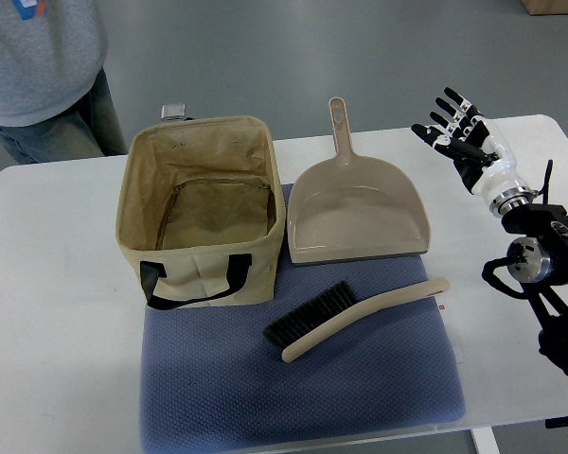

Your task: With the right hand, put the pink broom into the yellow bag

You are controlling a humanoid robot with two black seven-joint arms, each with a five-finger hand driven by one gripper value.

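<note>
The broom (355,317) is being left free on the blue mat (303,397), at its middle, nothing touching it. It is lying flat and slanted, the dark bristles toward the bag side, the handle end pointing toward the right edge of the mat; so laid, the handle is being offered to an arm coming from the right. In colour it is showing beige rather than pink.

Along the far edge of the mat, two things are being kept side by side. The bag (197,213), tan more than yellow, is being stood upright at the far left corner with its mouth wide open and its black strap hanging down the near wall, so that a thing can be dropped in from above; nothing is seen inside. The dustpan (355,213) is being rested just to its right, handle pointing away.

Off the mat, well to its right and farther back, the right hand (459,137) is being held above the table (38,284), fingers spread and grasping nothing, apparently poised before any reach. Beyond the far left corner, a person in a grey top is standing.
</note>
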